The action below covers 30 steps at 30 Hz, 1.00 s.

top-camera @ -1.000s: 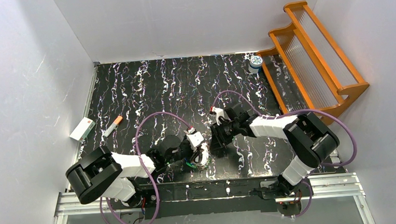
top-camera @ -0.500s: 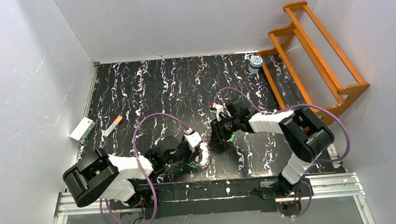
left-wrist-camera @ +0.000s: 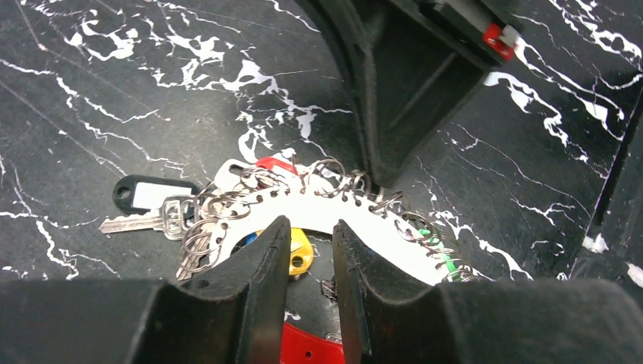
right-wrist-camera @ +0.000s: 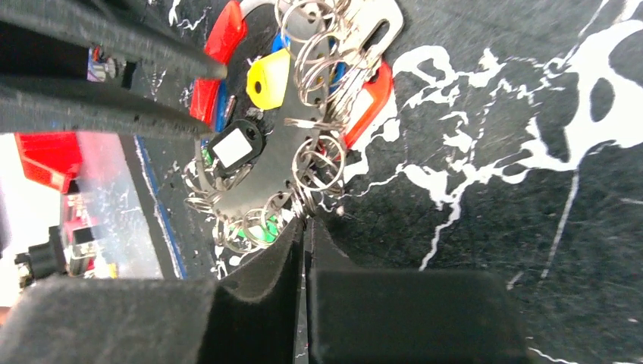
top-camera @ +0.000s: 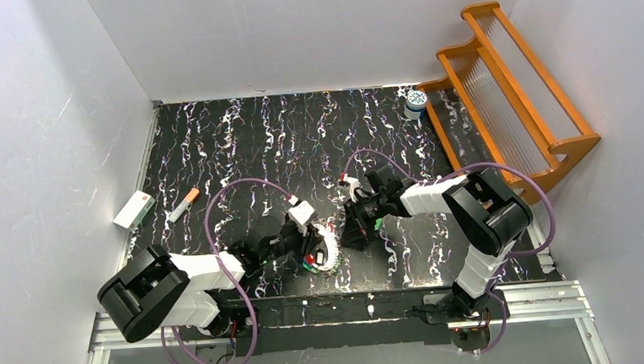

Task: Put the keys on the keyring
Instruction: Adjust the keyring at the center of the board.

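Keyring (left-wrist-camera: 318,208), a white arc w/ small split rings and keys (left-wrist-camera: 144,222), lies on table (left-wrist-camera: 114,91), centre-bottom of left wrist view. L gripper (left-wrist-camera: 311,226) is at its near edge, jaws slightly apart over yellow key head (left-wrist-camera: 298,250); can't tell if pinching. R gripper (right-wrist-camera: 305,224), bottom centre of right wrist view, meets a split ring, jaws nearly together.

The left pincer (left-wrist-camera: 311,229), narrowly parted, sits at a white curved keyring (left-wrist-camera: 322,209) hung with coloured keys (left-wrist-camera: 299,256); the right pincer (left-wrist-camera: 377,176) tip touches its far edge.
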Available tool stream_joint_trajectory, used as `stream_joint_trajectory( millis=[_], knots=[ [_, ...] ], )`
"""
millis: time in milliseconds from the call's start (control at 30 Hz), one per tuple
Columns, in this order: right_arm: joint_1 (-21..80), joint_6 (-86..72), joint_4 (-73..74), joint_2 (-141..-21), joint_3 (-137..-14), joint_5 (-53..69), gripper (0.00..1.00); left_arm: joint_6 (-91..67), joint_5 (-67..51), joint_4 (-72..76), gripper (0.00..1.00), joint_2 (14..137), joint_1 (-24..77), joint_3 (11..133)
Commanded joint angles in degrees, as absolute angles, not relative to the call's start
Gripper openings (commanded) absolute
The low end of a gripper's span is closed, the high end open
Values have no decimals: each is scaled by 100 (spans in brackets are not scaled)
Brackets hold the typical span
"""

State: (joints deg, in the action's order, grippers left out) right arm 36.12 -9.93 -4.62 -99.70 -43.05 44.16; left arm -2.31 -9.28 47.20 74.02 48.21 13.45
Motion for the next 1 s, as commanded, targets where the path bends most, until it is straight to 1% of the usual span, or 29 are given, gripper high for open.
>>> stream_joint_trajectory(
  millis=[0,67,333,400,500,667,800,967],
  knots=[
    [3639,-987,-712,-9933,-4184,4838,5,-679,-1139,4808,26,7318,4512,1375],
    [3663,-1021,-750,-9915,-4144,4889,1,-722,-1196,4808,26,7277,4382,1365],
    [3872,-1096,-837,-9642,-4044,4873,1,-597,-1403,4808,26,7146,4228,1312],
    [3907,-1076,-835,-9470,-3991,4757,11,-547,-1478,4810,26,7146,4225,1305],
    [3911,-1031,-816,-9235,-3908,4575,21,-421,-1649,4816,26,7129,4228,1301],
    [3885,-1022,-747,-8958,-3825,4122,22,-210,-1925,4825,26,7115,4228,1301],
    [3782,-1093,-725,-8996,-3868,4002,22,-40,-2240,4817,26,7182,4228,1318],
    [3758,-1057,-650,-9235,-4017,4181,27,206,-2573,4816,26,7304,4235,1364]
  ],
)
